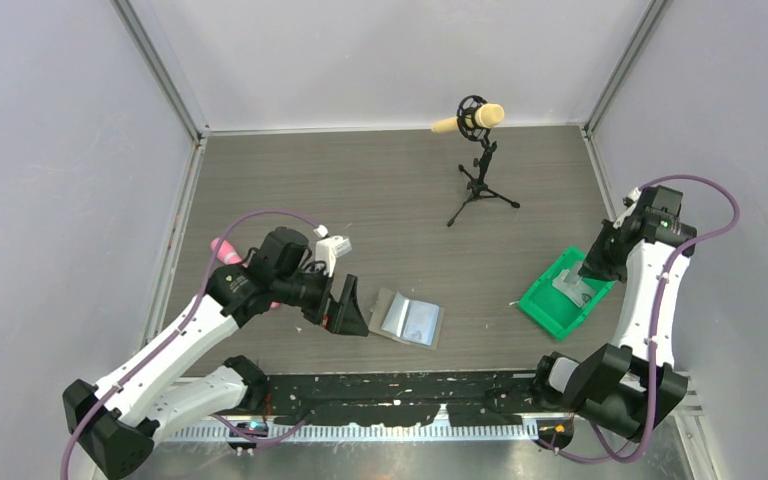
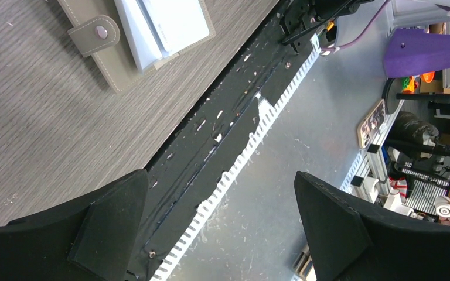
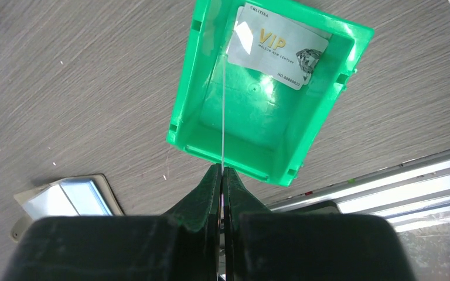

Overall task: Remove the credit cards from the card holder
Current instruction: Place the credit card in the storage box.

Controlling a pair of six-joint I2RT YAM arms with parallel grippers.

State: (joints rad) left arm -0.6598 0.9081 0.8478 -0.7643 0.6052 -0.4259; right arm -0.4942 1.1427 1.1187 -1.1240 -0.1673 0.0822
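While clenched on one credit card over bin, right pincer, two more cards inside, one card holder near table edge, left pincer released.

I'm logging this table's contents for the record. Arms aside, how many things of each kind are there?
Card holder: 1
Green bin: 1
Credit cards outside the holder: 3 (two lying in the bin; one edge-on in the right gripper)
Microphone on stand: 1
Pink object, partly hidden: 1
Total: 7
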